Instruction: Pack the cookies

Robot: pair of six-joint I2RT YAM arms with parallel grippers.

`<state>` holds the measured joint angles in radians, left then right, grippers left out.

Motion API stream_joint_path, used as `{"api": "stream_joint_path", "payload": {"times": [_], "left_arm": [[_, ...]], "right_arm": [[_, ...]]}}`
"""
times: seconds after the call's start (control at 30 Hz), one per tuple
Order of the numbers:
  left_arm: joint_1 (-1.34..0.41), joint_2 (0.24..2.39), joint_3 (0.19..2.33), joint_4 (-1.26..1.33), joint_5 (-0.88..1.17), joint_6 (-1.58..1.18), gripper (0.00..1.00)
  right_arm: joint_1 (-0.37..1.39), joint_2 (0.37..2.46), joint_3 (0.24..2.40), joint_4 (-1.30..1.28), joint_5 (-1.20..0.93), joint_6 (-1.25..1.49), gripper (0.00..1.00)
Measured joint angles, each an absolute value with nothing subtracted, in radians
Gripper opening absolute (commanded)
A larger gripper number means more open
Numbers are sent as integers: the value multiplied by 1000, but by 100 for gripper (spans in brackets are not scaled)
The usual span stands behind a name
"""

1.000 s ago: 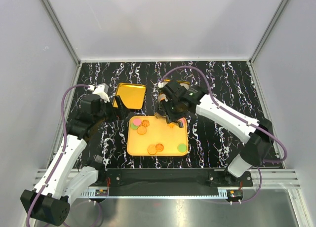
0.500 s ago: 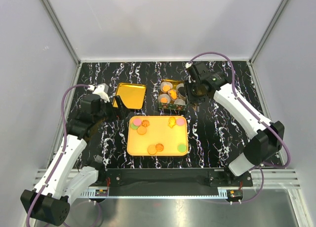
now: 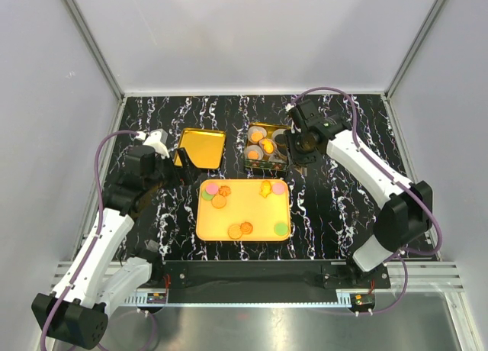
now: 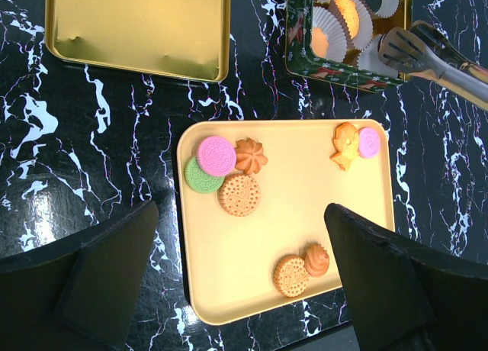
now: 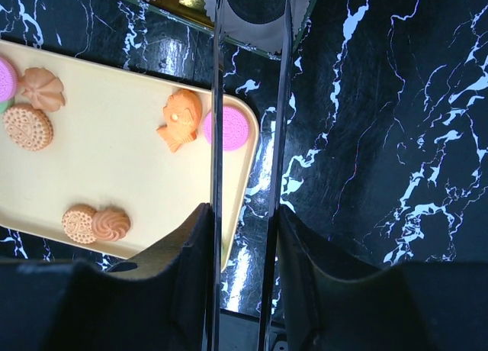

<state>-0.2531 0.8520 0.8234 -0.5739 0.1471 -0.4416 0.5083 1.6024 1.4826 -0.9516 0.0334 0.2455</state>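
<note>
Cookies [image 4: 216, 155], small round discs in orange, pink and green, lie scattered on the flat yellow rectangular tray [image 4: 282, 214] mid-way across the black marbled bench [image 3: 335, 206]. More sit in white crinkled paper cups [image 4: 326, 44] inside the dark green tin [image 4: 343, 71] at 1 o'clock from the tray. My right fingers [image 5: 242, 221] clamp slim metal tongs [image 5: 216, 122], whose tips are over a cup holding a dark disc. Whether they pinch it I cannot tell. My left fingers [image 4: 242, 214] hang spread wide, empty. One risk is the tongs snagging that cup's paper wall and tipping it, spilling cookies.
</note>
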Motion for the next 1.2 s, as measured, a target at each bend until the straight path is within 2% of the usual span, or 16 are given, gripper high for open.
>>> {"api": "stream_joint_path", "payload": {"times": [1.2], "left_arm": [[-253,852,823,-574,147,-442,99]], "right_arm": [[508,1602,1431,-920,33,246,49]]}}
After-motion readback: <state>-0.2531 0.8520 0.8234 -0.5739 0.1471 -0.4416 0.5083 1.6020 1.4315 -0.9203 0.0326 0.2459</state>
